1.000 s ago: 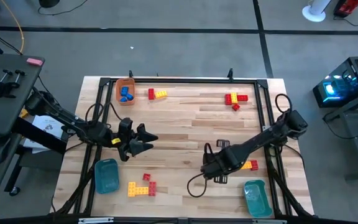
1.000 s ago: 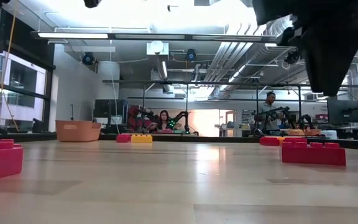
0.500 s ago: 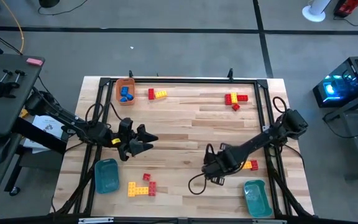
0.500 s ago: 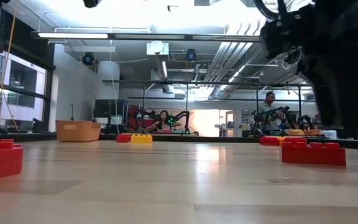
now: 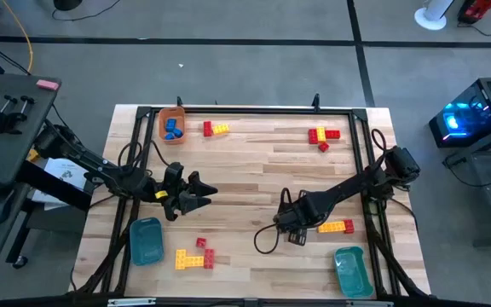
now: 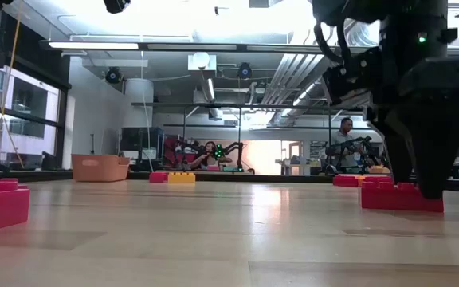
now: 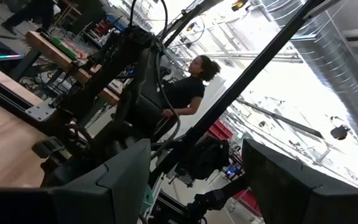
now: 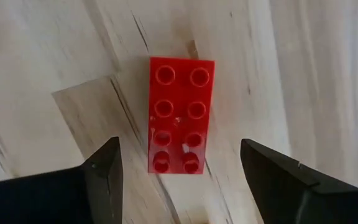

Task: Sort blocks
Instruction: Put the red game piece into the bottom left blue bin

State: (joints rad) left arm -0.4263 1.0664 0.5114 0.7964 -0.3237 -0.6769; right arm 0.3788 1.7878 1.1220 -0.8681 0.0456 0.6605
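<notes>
Right hand (image 5: 295,228): hovering low over the bench (image 5: 254,170), right of centre and towards the near edge; fingers spread wide, grasping nothing. In the right wrist view a red block (image 8: 180,115) is lying flat, studs up, centred in the gap between the fingers (image 8: 104,177), touching neither.
Why so placed: fingers are straddling the block's long sides, which looks like alignment for a pinch across its narrow width.
Left hand (image 5: 196,194): waiting above the bench's left side, fingers parted, empty; pointing towards the centre, clear of the right arm's working area.
Blocks, near right: a yellow-and-red row (image 5: 337,227) is lying just beside the right hand, near the teal tray (image 5: 349,269) in the near right corner.
Blocks, near left: a yellow and red cluster (image 5: 194,256) is sitting beside the other teal tray (image 5: 146,241).
Blocks, far edge: a red-yellow pair (image 5: 215,129) and a red-yellow group (image 5: 323,136) are lying loose on the bench.
Blocks, sorted: blue ones (image 5: 172,129) are sitting in the orange tray (image 5: 172,113) at the far left corner.
Progress, judged: early; only blue appears binned, red and yellow mostly on the bench.
Next, judged: lower and close on the red block; the flat pose should give an easy grip.
Risk: a tilted approach could nudge the block sideways.
</notes>
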